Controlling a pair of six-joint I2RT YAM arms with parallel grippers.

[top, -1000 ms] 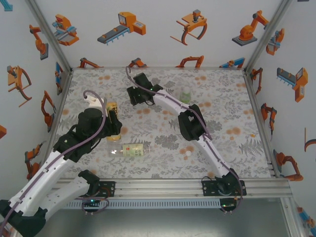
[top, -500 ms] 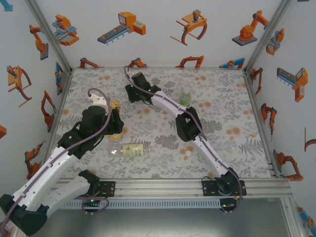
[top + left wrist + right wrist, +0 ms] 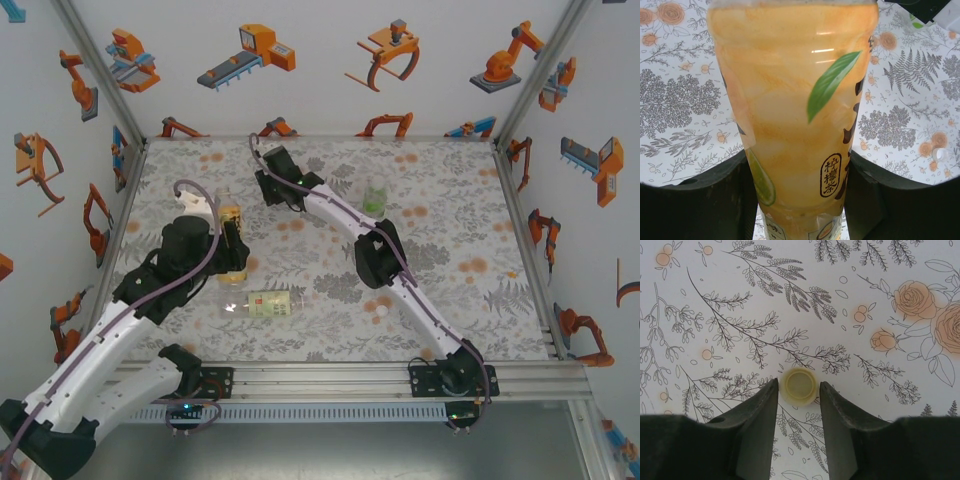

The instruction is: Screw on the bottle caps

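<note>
Right gripper (image 3: 798,384) is drawn narrower than a second ago, flanking yellow cap (image 3: 799,386), pinch cannot be told | left gripper (image 3: 797,165) is clamped on yellow-orange bottle (image 3: 790,100).

- The yellow-orange plastic drink bottle (image 3: 790,110) runs off the left wrist picture at top and bottom, so its neck and base are cut away.
- The black fingers (image 3: 695,200) of the left gripper (image 3: 797,172) are cropped by the lower edge.
- The dark fingers (image 3: 750,435) of the right gripper (image 3: 798,383) are blurred and cut off below. Whether they touch the small round pale-yellow plastic cap (image 3: 799,385) cannot be told.
- From overhead, the clear plastic bottle with the green label (image 3: 376,193) is too small to tell whether its neck is capped.
- The print on the lying clear plastic bottle with the pale label (image 3: 265,304) is too small to read.
</note>
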